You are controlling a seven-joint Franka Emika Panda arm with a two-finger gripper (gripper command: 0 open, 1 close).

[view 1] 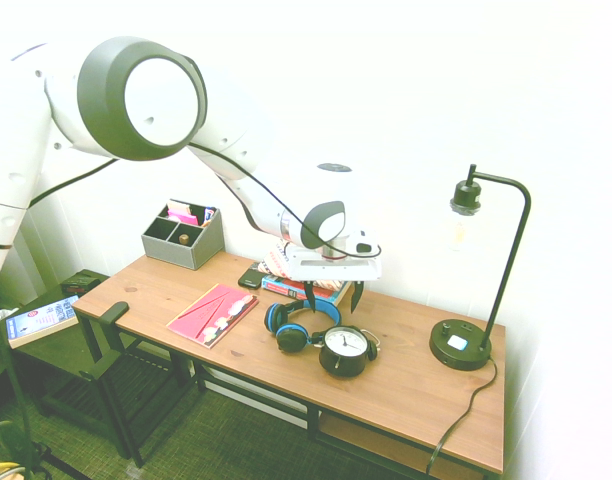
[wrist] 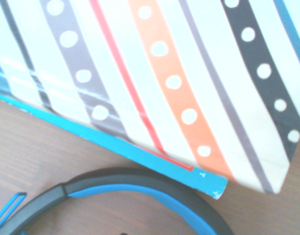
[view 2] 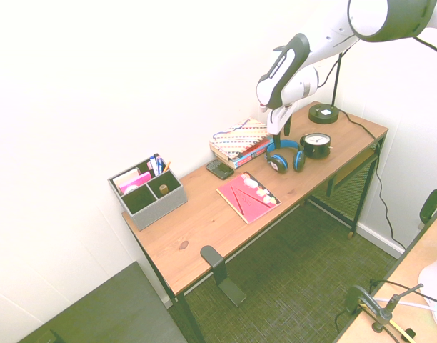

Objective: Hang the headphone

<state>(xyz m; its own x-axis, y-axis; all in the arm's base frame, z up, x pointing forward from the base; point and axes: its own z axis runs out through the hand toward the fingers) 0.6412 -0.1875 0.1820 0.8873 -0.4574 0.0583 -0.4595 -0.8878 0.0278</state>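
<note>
Pincer: point(view 1: 333, 294) spread and gripping nothing, pointing down above the headphones, probably to take the headband.
Headphones: point(view 1: 292, 338) on the counter point(view 1: 406, 383) just below the pincer, cups down flat, band towards the wall (likely the easiest part to pinch).
Hook: point(view 2: 213, 257) well off from the pincer, clamped on the counter's front edge, presumably so that the band can hang there.
Clock: point(view 1: 343, 352) below the pincer, right beside the headphones; a careless close could knock it.
Books: point(view 2: 240, 139) stacked wallward of the pincer, tight by the band, limiting finger room.
</note>
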